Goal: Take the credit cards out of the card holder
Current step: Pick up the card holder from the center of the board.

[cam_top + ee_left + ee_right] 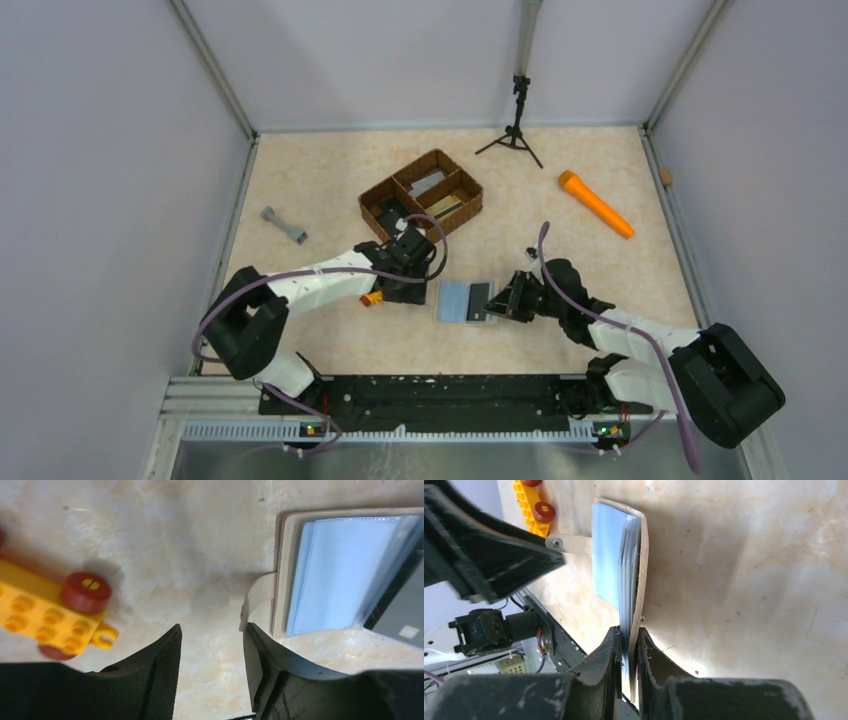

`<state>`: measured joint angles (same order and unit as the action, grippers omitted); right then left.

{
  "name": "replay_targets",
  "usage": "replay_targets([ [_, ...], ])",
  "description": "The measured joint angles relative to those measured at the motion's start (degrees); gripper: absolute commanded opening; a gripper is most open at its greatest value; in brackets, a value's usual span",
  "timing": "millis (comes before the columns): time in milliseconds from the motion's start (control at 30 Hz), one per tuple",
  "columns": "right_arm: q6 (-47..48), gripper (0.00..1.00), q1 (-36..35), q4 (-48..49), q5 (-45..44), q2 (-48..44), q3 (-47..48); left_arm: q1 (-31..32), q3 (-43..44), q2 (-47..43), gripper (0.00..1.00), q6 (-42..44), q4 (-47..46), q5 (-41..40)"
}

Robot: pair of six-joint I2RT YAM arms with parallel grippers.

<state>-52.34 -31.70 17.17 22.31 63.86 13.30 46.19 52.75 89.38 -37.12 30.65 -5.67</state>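
Open card holder (458, 300) flat between left gripper (428, 292) and right gripper (497, 303)

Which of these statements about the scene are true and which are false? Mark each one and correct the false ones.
1. The card holder lies open with its pale blue inside showing. True.
2. The right tool is open and clear of the card holder. False: it is shut on the card holder's edge.
3. The left tool grips the yellow toy brick. False: its fingers stand apart with nothing between them, and the brick lies beside it.
4. The wicker tray sits farther from the arm bases than the card holder. True.
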Motion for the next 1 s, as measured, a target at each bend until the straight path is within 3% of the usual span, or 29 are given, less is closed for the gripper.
replay_targets([
  [133,0.96,0.00,0.00,-1.97,-0.09,-0.07,0.02,0.04,-0.50,-7.67,0.56,0.42,2.12,-1.14],
  [367,2.05,0.00,0.00,-3.43,0.63,-4.11,0.76,0.04,-9.49,-23.61,0.38,0.61,-13.11,10.56],
  [633,0.02,0.00,0.00,-0.13,4.48,-7.45,0.76,0.02,-12.22,-19.32,0.32,-3.74,-26.75,22.49],
  [1000,-4.92,0.00,0.00,6.32,10.80,-9.97,0.74,-2.21,-16.20,-17.49,0.32,-8.04,-38.12,30.77],
])
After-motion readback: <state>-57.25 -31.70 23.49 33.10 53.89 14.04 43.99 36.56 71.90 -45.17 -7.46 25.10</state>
